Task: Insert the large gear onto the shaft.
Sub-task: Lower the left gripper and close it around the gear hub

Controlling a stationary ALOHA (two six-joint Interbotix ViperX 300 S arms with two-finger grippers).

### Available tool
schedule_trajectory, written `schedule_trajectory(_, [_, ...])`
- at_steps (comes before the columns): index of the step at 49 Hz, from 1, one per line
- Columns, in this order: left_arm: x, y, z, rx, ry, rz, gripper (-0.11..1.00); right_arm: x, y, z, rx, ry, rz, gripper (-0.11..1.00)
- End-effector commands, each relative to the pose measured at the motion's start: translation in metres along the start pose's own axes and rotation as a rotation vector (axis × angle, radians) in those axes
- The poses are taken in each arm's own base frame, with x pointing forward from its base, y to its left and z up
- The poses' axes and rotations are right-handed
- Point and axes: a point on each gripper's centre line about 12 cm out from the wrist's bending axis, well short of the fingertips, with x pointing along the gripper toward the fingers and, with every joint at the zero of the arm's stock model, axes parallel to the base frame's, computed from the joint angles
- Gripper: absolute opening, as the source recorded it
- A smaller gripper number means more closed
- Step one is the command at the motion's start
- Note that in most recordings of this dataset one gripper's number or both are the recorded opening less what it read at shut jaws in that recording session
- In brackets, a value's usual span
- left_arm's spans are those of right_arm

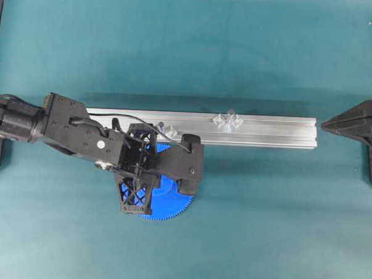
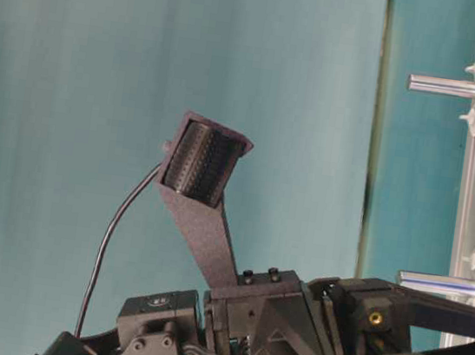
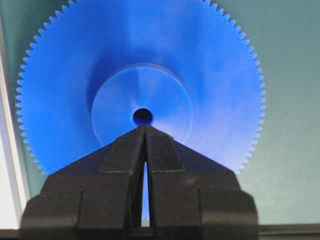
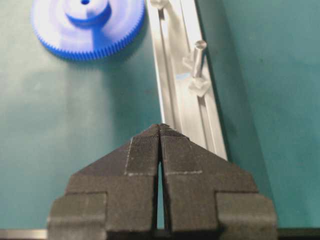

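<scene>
Hovering closed, the left gripper (image 3: 145,131) points at the large gear's (image 3: 210,70) hub.

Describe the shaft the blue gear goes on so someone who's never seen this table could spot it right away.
Find the long aluminium rail lying across the teal table. Right of the rail's middle in the overhead view, the shaft is a thin silvery pin standing upright between two small clear diamond-shaped brackets. A similar bracket pair sits further left, close to the large gear.
</scene>
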Motion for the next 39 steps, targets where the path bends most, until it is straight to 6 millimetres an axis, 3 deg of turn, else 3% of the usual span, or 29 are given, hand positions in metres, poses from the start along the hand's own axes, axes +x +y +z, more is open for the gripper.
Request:
schedule_trajectory(1, [-0.0095,-0.003,0.0094,0.012,-0.038,-0.003,0.0,-0.0006,-0.0002,0.0049,0.009,-0.016,-0.002,0.01])
schedule_trajectory(17, [-0.0095,-0.0035,0.0129,0.015,-0.044,-0.004,0.0,-0.0002,-0.0004,0.0037,0.008,-0.012,-0.003,0.01])
schedule_trajectory(22, [-0.0089,-0.0032,0.0117,0.015,-0.034,-0.002,0.06,0.0,-0.0004,0.0031,0.011,-0.011,-0.002,0.01])
schedule_trajectory(26, [-0.0091,-0.0031,0.0106,0.012,-0.022,-0.001,0.2,0.0,-0.0004,0.0031,0.011,-0.011,-0.002,0.01])
schedule_trajectory(35, [-0.007,-0.0027,0.007,0.007,0.012,0.003,0.75,0.0,-0.0004,0.0031,0.011,-0.011,-0.002,0.01])
schedule_trajectory(39, [-0.0058,-0.0031,0.0101,0.008,0.015,0.002,0.91,-0.0008,-0.0003,0.0035,0.011,-0.016,-0.002,0.01])
